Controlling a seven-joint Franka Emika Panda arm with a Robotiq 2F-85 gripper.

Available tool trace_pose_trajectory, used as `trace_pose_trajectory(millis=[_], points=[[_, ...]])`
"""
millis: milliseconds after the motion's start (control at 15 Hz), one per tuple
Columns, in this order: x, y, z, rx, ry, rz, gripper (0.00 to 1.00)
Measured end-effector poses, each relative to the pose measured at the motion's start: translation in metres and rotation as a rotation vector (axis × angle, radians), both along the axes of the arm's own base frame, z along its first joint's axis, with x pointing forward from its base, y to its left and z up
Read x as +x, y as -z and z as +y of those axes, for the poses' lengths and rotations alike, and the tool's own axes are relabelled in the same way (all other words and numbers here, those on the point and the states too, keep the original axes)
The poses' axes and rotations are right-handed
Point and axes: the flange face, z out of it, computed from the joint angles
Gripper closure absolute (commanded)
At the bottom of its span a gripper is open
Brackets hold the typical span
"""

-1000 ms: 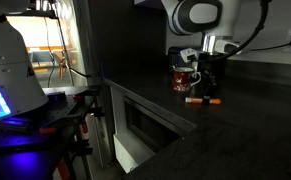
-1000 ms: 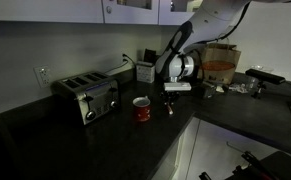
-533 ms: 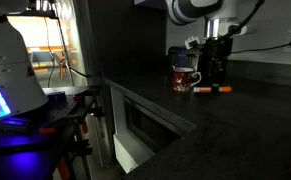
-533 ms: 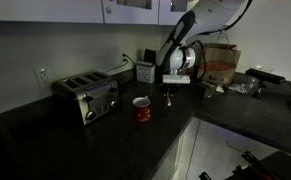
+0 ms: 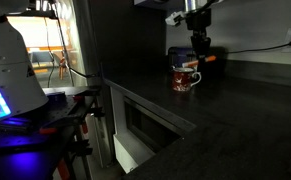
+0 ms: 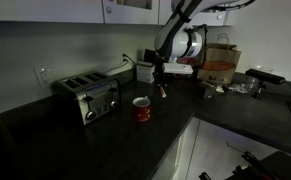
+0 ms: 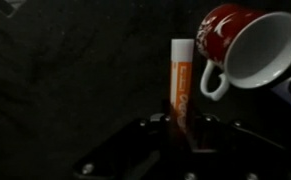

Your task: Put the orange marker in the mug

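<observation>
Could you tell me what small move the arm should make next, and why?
Probably slide the gripper sideways toward the mug: the jaws are shut on the orange marker, which in the wrist view hangs beside the mug's opening, not over it.

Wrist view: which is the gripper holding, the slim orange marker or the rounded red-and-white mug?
The slim orange marker: it is clamped in the gripper, held above the dark counter. The rounded red-and-white mug sits apart, untouched.
</observation>
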Motion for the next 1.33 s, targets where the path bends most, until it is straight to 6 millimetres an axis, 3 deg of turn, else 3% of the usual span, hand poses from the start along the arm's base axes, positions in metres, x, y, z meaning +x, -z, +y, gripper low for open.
trace_pose_trajectory(millis=[267, 1133, 1200, 1333], points=[[-0.028, -0.03, 0.023, 0.048, -0.231, -0.052, 0.95], [-0.06, -0.05, 0.045, 0.206, -0.991, -0.073, 0.95], [-0.061, -0.052, 0.047, 0.227, -1.045, -0.068, 0.81], [-0.061, -0.052, 0.046, 0.232, -1.052, -0.065, 0.81]])
